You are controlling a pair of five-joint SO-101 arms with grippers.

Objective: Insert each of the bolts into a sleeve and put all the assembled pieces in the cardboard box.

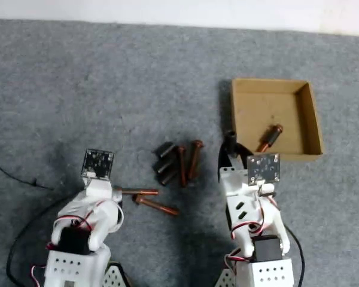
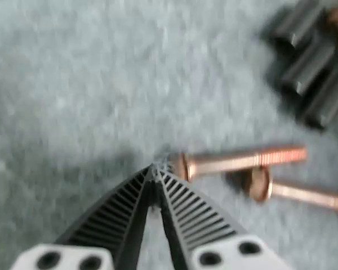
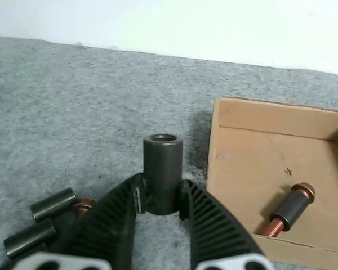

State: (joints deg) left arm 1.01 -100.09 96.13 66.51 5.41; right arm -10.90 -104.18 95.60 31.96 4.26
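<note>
My right gripper (image 3: pixel 162 190) is shut on a dark sleeve (image 3: pixel 162 169), held upright just left of the cardboard box (image 3: pixel 253 163). One bolt with a sleeve on it (image 3: pixel 287 211) lies inside the box (image 1: pixel 307 113). My left gripper (image 2: pixel 155 171) is shut with nothing in it, its tips right beside the head of a copper bolt (image 2: pixel 242 160) lying on the carpet. A second bolt (image 2: pixel 296 192) lies just past that one. Several loose sleeves (image 1: pixel 164 162) and two more bolts (image 1: pixel 188 161) sit between the arms.
Grey carpet (image 1: pixel 78 89) covers the table, with open room at the left and the back. A thin black cable tie (image 1: pixel 24 179) lies at the far left. A white wall (image 3: pixel 158 22) runs behind the carpet.
</note>
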